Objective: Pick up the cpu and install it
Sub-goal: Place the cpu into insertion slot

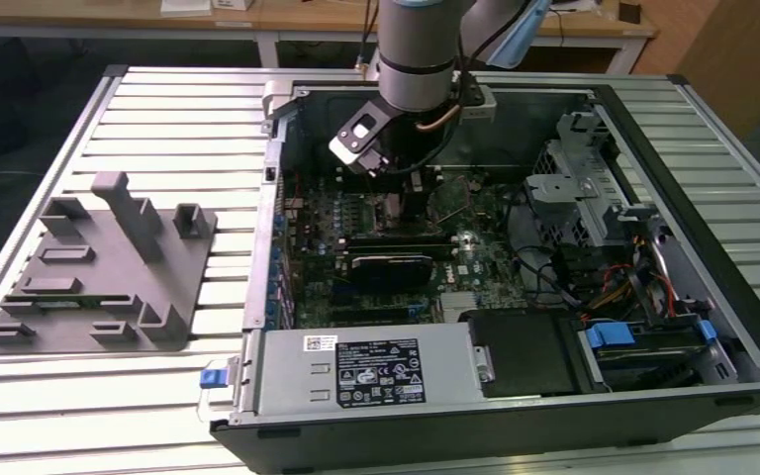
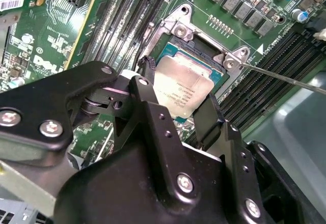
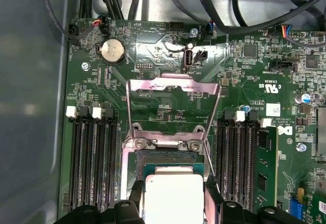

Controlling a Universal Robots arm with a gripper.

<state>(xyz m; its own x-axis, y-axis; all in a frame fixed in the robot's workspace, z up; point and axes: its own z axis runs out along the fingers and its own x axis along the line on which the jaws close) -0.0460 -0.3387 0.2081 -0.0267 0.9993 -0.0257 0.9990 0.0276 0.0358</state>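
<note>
The cpu (image 2: 184,87), a flat square chip with a silver top, sits tilted just over the open black socket with its metal frame (image 2: 179,29) on the green motherboard. My gripper (image 2: 177,90) is shut on the cpu, one black finger (image 2: 146,79) against each of two opposite edges. In the first wrist view the cpu (image 3: 173,196) lies between the fingers (image 3: 135,196) at the socket's lower part, and the hinged load plate (image 3: 173,84) stands flipped open beyond it. In the exterior view the gripper (image 1: 414,193) reaches down into the computer case.
Memory slots (image 3: 91,158) flank the socket on both sides. A thin retention lever (image 2: 285,77) juts out beside it. Cables (image 3: 229,10) run along the board's edge. A grey parts fixture (image 1: 103,267) lies at the exterior view's left. The power supply (image 1: 367,371) and drive cage (image 1: 592,198) crowd the case.
</note>
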